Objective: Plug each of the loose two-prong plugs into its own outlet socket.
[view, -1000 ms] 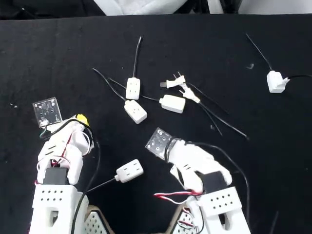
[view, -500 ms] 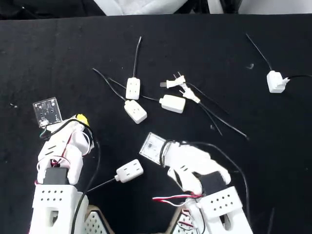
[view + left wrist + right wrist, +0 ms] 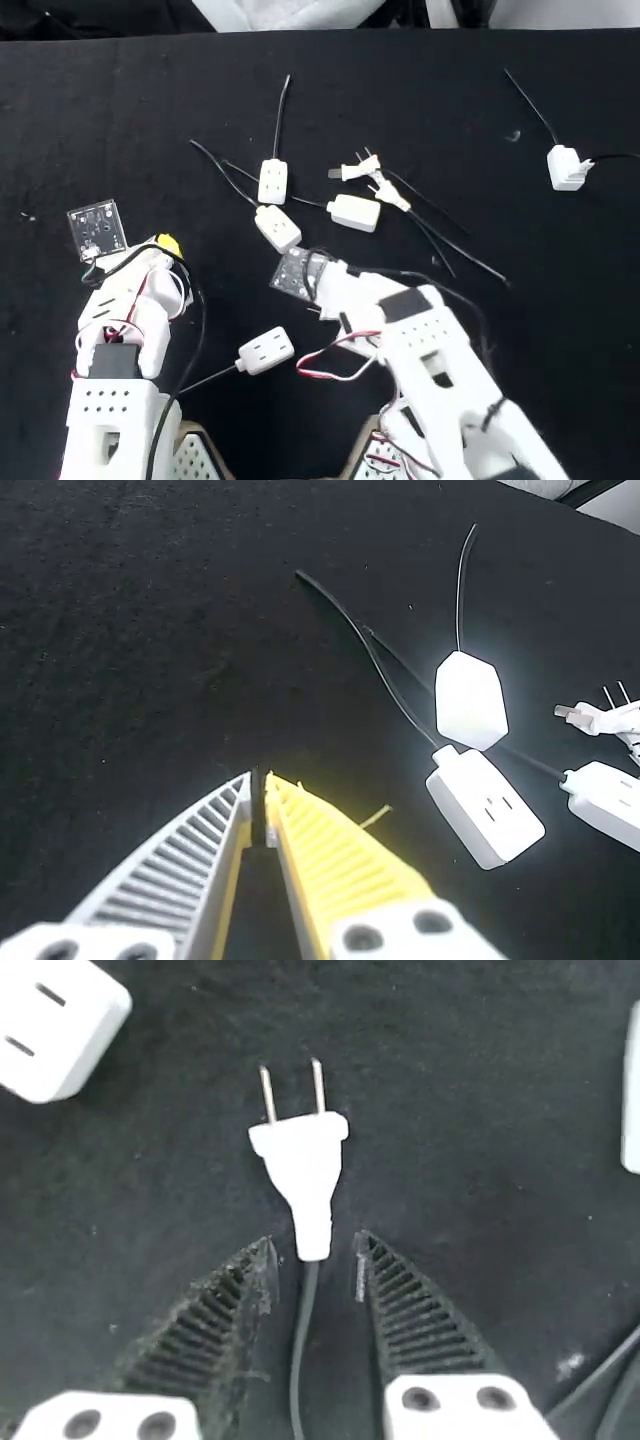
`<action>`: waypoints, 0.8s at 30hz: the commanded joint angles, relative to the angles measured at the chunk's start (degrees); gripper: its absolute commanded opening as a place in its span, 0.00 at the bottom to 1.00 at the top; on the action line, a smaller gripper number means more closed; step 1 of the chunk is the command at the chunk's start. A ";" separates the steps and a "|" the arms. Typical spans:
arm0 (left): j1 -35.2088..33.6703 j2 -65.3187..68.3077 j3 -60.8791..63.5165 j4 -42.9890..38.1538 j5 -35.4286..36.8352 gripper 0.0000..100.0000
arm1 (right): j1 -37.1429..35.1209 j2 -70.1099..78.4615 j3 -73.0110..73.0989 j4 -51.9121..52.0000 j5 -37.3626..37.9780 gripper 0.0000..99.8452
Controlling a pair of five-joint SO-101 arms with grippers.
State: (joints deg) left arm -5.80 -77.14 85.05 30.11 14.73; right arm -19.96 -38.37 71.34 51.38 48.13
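Observation:
In the right wrist view a white two-prong plug (image 3: 300,1155) lies flat on the black table, prongs pointing away. My right gripper (image 3: 312,1255) is open, with one finger on each side of the plug's cable end and not touching it. From above, the right arm (image 3: 400,310) covers that spot, just below a white socket (image 3: 278,228). My left gripper (image 3: 258,780) is shut on nothing and is held above the table at the left, yellow tip (image 3: 165,245) showing. Two more loose plugs (image 3: 355,170) (image 3: 390,192) lie mid-table by another socket (image 3: 354,212).
More white sockets lie at the upper middle (image 3: 273,181), the front (image 3: 265,350) and the far right (image 3: 567,167), the last with a plug in it. Thin black cables trail across the middle of the table. The small board (image 3: 97,228) at the left is my left wrist camera's circuit board.
The right arm has swung left and stretched forward, so its wrist now sits close under the middle socket. The left arm has not moved.

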 commanded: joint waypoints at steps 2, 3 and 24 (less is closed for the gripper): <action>-0.48 -0.35 -2.33 -1.41 0.18 0.03 | -0.35 5.49 -5.23 -3.69 0.53 0.13; -0.48 -0.35 -2.42 -1.41 0.18 0.03 | -0.35 6.81 -6.29 -3.60 0.53 0.13; -0.48 -0.35 -2.51 -1.41 0.18 0.03 | -0.53 22.90 -14.99 -3.87 2.11 0.01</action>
State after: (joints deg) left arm -5.80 -77.14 85.05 30.11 14.73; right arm -19.78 -15.69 58.77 47.96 49.54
